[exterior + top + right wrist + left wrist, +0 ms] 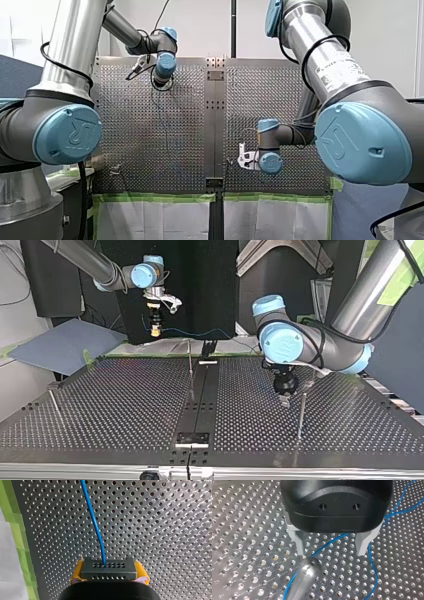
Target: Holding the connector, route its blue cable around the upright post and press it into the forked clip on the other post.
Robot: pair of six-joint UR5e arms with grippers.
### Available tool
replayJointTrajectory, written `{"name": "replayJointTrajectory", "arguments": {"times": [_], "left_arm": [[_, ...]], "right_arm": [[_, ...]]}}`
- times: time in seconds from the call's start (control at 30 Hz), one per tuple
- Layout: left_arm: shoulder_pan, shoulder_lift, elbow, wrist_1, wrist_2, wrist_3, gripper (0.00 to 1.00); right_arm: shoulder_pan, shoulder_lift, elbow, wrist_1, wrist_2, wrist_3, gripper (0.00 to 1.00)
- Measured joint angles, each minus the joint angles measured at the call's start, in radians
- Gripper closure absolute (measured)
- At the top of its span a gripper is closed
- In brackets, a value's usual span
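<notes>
Right gripper (109, 576): clamped on connector (109, 566) between yellow pads; blue cable (93, 520) runs straight ahead. Left gripper (330, 553): released, blue cable passing beneath it, upright post (309, 565) just ahead. Grip is to be held firm and blue cable drawn taut when swung round upright post.
</notes>
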Motion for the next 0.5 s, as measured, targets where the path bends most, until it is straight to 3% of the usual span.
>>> {"name": "replayJointTrajectory", "arguments": {"times": [0.23,0.5], "left_arm": [[-0.003,-0.006,0.000,-0.002,0.005,-0.004,0.00],[-0.014,-0.056,0.000,-0.009,-0.005,-0.002,0.00]], "right_arm": [[0.000,0.000,0.000,0.001,0.000,0.000,1.00],[0.000,0.000,0.000,0.006,0.000,0.000,1.00]]}}
